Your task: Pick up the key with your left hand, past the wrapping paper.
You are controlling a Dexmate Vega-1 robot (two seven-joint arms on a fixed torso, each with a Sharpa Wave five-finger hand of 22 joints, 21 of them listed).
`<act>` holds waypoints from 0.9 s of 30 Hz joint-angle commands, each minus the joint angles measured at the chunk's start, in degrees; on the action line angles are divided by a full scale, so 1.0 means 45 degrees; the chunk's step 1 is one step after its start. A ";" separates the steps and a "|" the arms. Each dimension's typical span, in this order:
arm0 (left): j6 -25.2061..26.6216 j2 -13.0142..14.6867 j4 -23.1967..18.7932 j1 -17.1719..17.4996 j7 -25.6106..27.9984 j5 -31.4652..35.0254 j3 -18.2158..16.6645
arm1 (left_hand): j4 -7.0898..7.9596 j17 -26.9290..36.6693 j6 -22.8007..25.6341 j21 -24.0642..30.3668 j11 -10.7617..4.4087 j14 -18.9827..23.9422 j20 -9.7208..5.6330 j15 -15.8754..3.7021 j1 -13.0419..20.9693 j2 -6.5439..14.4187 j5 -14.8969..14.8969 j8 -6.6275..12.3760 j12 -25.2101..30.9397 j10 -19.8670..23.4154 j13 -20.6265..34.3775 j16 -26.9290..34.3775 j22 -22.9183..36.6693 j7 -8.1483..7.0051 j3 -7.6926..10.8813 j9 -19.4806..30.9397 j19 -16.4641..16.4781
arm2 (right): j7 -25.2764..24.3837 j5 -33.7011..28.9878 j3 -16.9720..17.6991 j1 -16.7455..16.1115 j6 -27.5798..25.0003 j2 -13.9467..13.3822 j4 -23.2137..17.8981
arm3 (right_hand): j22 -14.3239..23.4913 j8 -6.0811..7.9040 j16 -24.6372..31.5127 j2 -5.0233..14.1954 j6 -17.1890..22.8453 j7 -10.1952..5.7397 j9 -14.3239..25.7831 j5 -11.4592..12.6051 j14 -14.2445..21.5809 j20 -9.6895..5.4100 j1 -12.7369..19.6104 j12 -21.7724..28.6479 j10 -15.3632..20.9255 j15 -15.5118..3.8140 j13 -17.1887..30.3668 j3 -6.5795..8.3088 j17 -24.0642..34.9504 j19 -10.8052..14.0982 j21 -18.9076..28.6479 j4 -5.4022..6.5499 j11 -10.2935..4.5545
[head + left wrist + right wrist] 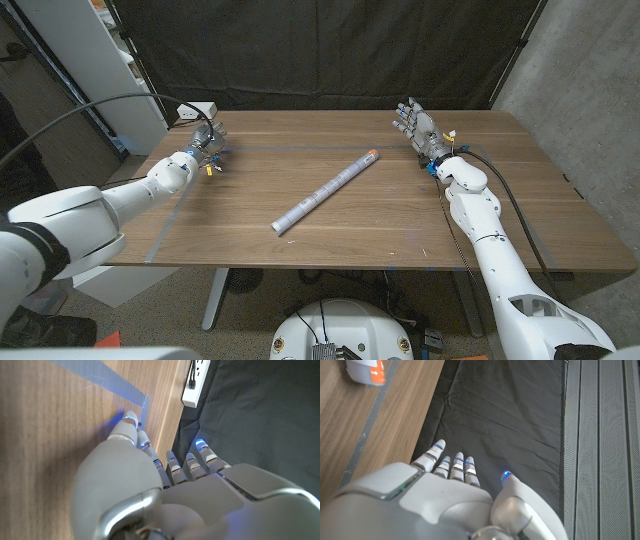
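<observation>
Key isn't visible to us anywhere. Wrapping paper [325,190] lies diagonally mid-table [250,235]; left robot hand [207,138], nearer the far-left corner, fingers apart, holds nothing. Right robot hand [417,124] likewise, far-right.

Even, soft overhead light, table [400,225] evenly bright with faint sheen, dark backdrop [330,50] absorbing light, soft shadow beside the left hand [150,495] in its wrist view, nearby hand surfaces blurred, blue glow on fingertips [506,475], mild wide-angle bending at head-view edges

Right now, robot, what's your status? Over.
Left robot hand at far edge, grasp unclear. Right robot hand open. Key: cannot tell. Wrapping paper roll mid-table.
</observation>
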 commanded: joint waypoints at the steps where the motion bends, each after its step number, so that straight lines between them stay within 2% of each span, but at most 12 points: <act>1: -0.0527 -0.1202 0.2360 -0.0692 0.1326 -0.0912 0.1061 | 0.0032 0.0027 0.0608 0.0126 -0.0060 0.0182 0.0001 -0.1056 0.0208 0.0108 -0.0040 0.0300 0.0153 0.0161 0.0060 0.0094 0.0036 0.0079 -0.0050 0.0055 0.0124 | -0.0027 -0.0055 -0.0033 0.0173 0.0106 -0.0037 0.0251 | 0.0063 0.0009 0.0014 0.0137 0.0133 0.0003 0.0025 -0.0073 0.0075 -0.0139 -0.0101 -0.0033 0.0087 0.0031 0.0032 0.0114 0.0037 -0.0083 0.0018 -0.0002 -0.0016; 4: -0.0682 -0.1508 0.2908 -0.0897 0.1479 -0.1220 0.1437 | 0.0037 0.0024 0.0733 0.0161 -0.0115 0.0263 -0.0033 -0.1109 0.0242 0.0132 -0.0067 0.0360 0.0233 0.0352 0.0071 0.0096 0.0037 0.0040 -0.0088 0.0066 0.0201 | -0.0020 -0.0069 -0.0029 0.0229 0.0131 -0.0054 0.0333 | 0.0063 0.0009 0.0011 0.0135 0.0137 0.0003 0.0024 -0.0072 0.0074 -0.0156 -0.0096 -0.0034 0.0088 0.0027 0.0032 0.0118 0.0035 -0.0097 0.0015 -0.0008 -0.0022; 8: -0.0771 -0.1627 0.3126 -0.1069 0.1557 -0.1606 0.1870 | 0.0082 0.0018 0.1745 0.0181 -0.0075 0.0348 -0.0074 -0.1161 0.0279 0.0251 -0.0117 0.0734 0.0286 0.0454 0.0090 0.0061 0.0038 0.0297 -0.0167 0.0023 0.0228 | -0.0008 -0.0062 -0.0011 0.0320 0.0160 -0.0056 0.0475 | 0.0063 0.0004 0.0013 0.0133 0.0128 -0.0010 0.0024 -0.0071 0.0086 -0.0163 -0.0092 -0.0042 0.0073 0.0029 0.0032 0.0124 0.0033 -0.0105 0.0015 -0.0015 -0.0033; 13: -0.0823 -0.1671 0.3237 -0.1200 0.1693 -0.1988 0.2285 | 0.0119 0.0009 0.2446 0.0226 -0.0050 0.0496 -0.0168 -0.1251 0.0330 0.0423 -0.0156 0.0950 0.0347 0.0596 0.0094 0.0070 0.0036 0.0585 -0.0204 -0.0055 0.0324 | 0.0051 -0.0058 -0.0002 0.0508 0.0200 -0.0059 0.0754 | 0.0063 -0.0004 0.0010 0.0133 0.0112 -0.0013 0.0024 -0.0070 0.0089 -0.0172 -0.0087 -0.0045 0.0071 0.0026 0.0032 0.0130 0.0032 -0.0117 0.0015 -0.0021 -0.0041; 18: -0.0913 -0.1623 0.3246 -0.1290 0.1980 -0.2340 0.2529 | 0.0100 -0.0006 0.4345 0.0321 -0.0304 0.0909 -0.0293 -0.1464 0.0603 0.0800 -0.0310 0.1571 0.0554 0.1169 0.0100 0.0109 0.0043 0.0907 -0.0275 -0.0180 0.0478 | 0.0130 -0.0064 -0.0011 0.0722 0.0280 -0.0035 0.1112 | 0.0063 -0.0008 0.0011 0.0132 0.0103 -0.0014 0.0023 -0.0069 0.0102 -0.0173 -0.0082 -0.0049 0.0066 0.0039 0.0032 0.0138 0.0031 -0.0122 0.0018 -0.0028 -0.0051; 23: -0.0730 -0.1277 0.2727 -0.1255 0.2293 -0.2424 0.2612 | 0.0057 -0.0006 0.4916 0.0382 -0.0410 0.1110 -0.0485 -0.1650 0.0737 0.0874 -0.0390 0.1760 0.0649 0.1503 0.0101 0.0144 0.0052 0.1100 -0.0327 -0.0221 0.0571 | 0.0190 -0.0040 0.0034 0.0850 0.0292 -0.0017 0.1370 | 0.0063 -0.0011 0.0007 0.0131 0.0097 -0.0011 0.0023 -0.0068 0.0099 -0.0195 -0.0078 -0.0050 0.0067 0.0037 0.0032 0.0144 0.0030 -0.0149 0.0011 -0.0034 -0.0047; 27: -0.0279 -0.0432 0.1183 -0.1050 0.1943 -0.2219 0.2424 | 0.0006 -0.0010 0.5114 0.0399 -0.0454 0.1143 -0.0617 -0.1733 0.0826 0.0858 -0.0418 0.1803 0.0695 0.1653 0.0103 0.0129 0.0055 0.1139 -0.0342 -0.0258 0.0586 | 0.0228 -0.0059 0.0058 0.0860 0.0347 -0.0029 0.1405 | 0.0063 -0.0015 0.0005 0.0131 0.0086 -0.0015 0.0023 -0.0068 0.0100 -0.0229 -0.0075 -0.0054 0.0060 0.0039 0.0032 0.0149 0.0029 -0.0175 0.0006 -0.0038 -0.0048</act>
